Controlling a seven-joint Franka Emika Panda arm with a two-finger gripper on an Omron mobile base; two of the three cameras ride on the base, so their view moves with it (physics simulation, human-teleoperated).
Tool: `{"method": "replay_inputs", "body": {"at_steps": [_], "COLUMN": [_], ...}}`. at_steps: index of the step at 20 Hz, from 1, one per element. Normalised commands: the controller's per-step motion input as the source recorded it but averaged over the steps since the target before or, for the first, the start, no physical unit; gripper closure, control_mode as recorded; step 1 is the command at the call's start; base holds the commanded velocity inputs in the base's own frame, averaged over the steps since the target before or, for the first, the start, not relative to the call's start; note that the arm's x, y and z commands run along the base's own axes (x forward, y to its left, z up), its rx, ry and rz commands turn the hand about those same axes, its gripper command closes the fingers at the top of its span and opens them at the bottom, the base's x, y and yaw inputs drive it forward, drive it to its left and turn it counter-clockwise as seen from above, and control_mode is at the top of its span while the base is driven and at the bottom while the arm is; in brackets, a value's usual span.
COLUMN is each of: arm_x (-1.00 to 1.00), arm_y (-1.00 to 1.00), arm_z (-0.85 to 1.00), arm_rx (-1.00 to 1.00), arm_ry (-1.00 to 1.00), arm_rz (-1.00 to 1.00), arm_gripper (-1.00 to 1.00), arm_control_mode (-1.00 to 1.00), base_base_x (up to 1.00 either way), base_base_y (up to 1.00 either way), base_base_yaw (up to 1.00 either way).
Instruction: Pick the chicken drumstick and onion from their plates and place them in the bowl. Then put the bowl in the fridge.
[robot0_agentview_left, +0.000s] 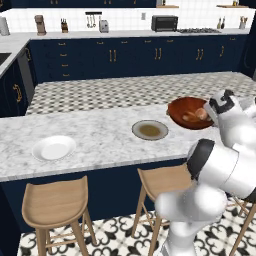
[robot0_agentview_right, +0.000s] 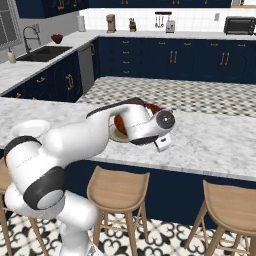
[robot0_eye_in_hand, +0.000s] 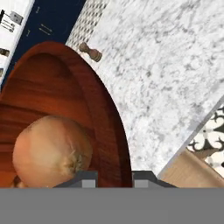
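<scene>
The reddish-brown bowl (robot0_agentview_left: 182, 107) is over the middle of the marble island counter, tilted, with the tan onion (robot0_agentview_left: 202, 114) and the drumstick (robot0_agentview_left: 190, 118) inside. In the hand view the onion (robot0_eye_in_hand: 50, 151) lies close against the bowl wall (robot0_eye_in_hand: 94, 109), and my gripper (robot0_eye_in_hand: 113, 179) is shut on the bowl's rim. A sliver of the bowl (robot0_agentview_right: 151, 107) shows behind my arm. The white plate (robot0_agentview_left: 53, 148) and the grey-rimmed olive plate (robot0_agentview_left: 150, 130) lie bare on the counter. The fridge is out of view.
A small wooden shaker (robot0_eye_in_hand: 91, 52) stands on the counter just past the bowl. Wooden stools (robot0_agentview_left: 55, 202) stand along the island's near side. Navy cabinets, a toaster oven (robot0_agentview_left: 164, 23) and a sink (robot0_agentview_right: 42, 52) line the far counters.
</scene>
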Motion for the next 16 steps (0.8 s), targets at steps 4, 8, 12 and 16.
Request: {"method": "replay_inputs", "body": {"at_steps": [4, 8, 12, 16], "arm_x": [-0.80, -0.39, 0.00, 0.00], "arm_y": [0.57, 0.09, 0.00, 0.00], "arm_z": [0.57, 0.47, 0.00, 0.00], "arm_rx": [0.00, 0.00, 0.00, 0.00], "arm_ry": [0.00, 0.00, 0.00, 0.00], "arm_rz": [-0.01, -0.04, 0.00, 0.00], "arm_gripper": [1.00, 1.00, 1.00, 1.00], "arm_control_mode": [-1.00, 1.00, 1.00, 1.00], "base_base_x": [0.00, -0.50, -1.00, -0.67], "base_base_y": [0.00, -0.06, -0.84, -1.00], "base_base_yaw": [0.00, -0.08, -0.34, -0.38]}}
